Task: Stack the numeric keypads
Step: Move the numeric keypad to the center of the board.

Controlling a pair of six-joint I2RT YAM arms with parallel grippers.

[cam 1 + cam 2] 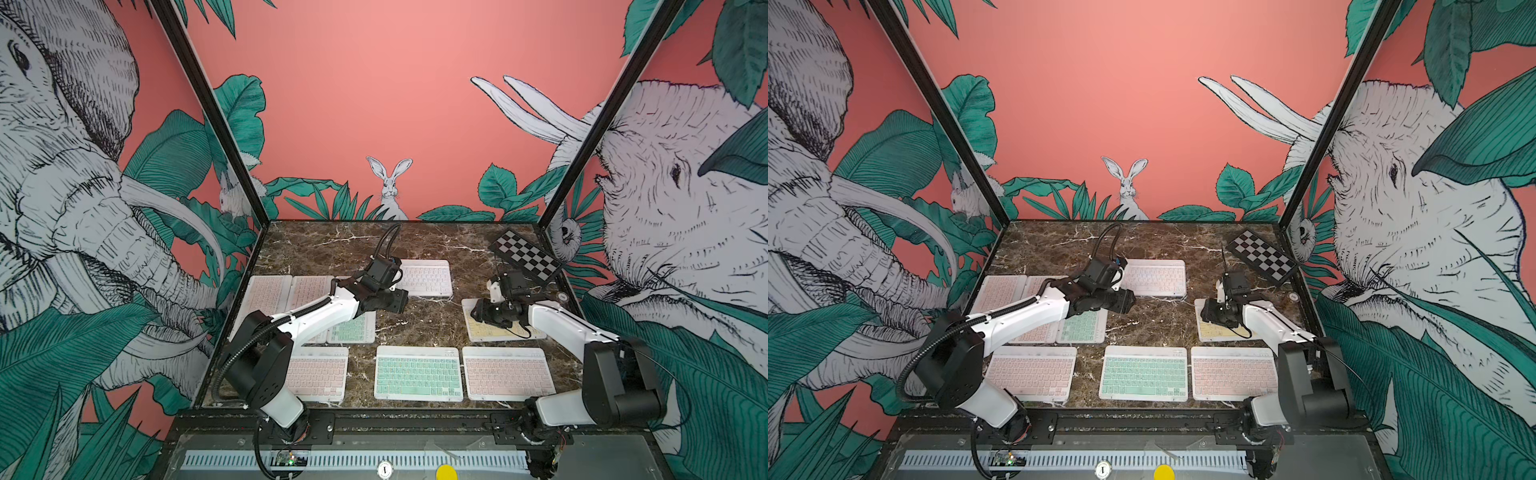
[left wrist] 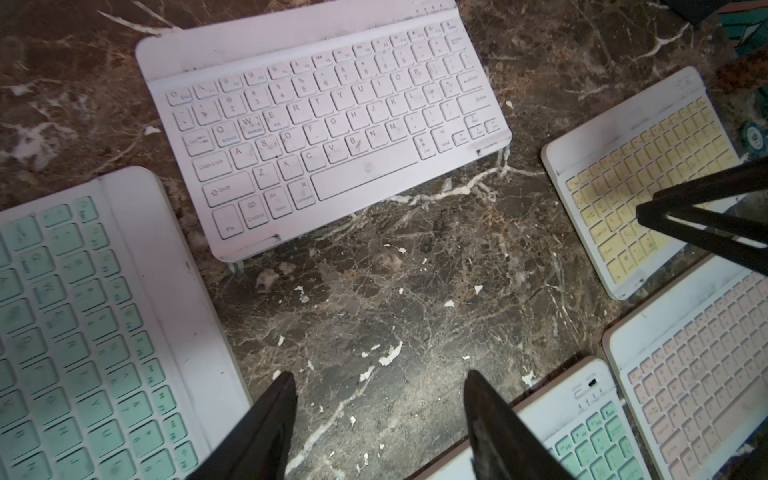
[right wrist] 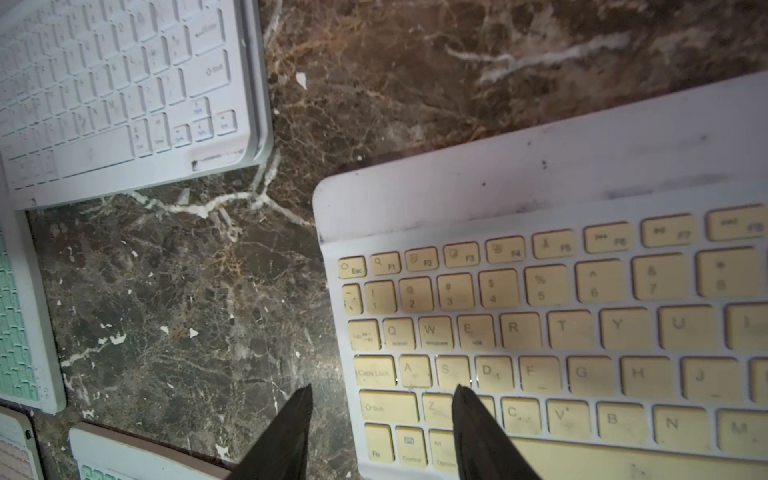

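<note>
Bearing "Esc" (perhaps "Option") — yellow keypad lies flat.

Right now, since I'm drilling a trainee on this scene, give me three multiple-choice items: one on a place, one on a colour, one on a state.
1. Where does the checkered board lie?
A) front left corner
B) far right corner of the table
C) front middle

2. What colour are the keys of the keypad beneath the right claw?
A) yellow
B) mint
C) pink

3. How is the left claw?
A) shut tight, with nothing in it
B) open and empty
C) shut on a keypad

Key:
1 B: both top views show it at the far right corner.
2 A: the right wrist view shows the yellow keypad under one fingertip.
3 B: the left wrist view shows its jaws apart over bare table.
</note>
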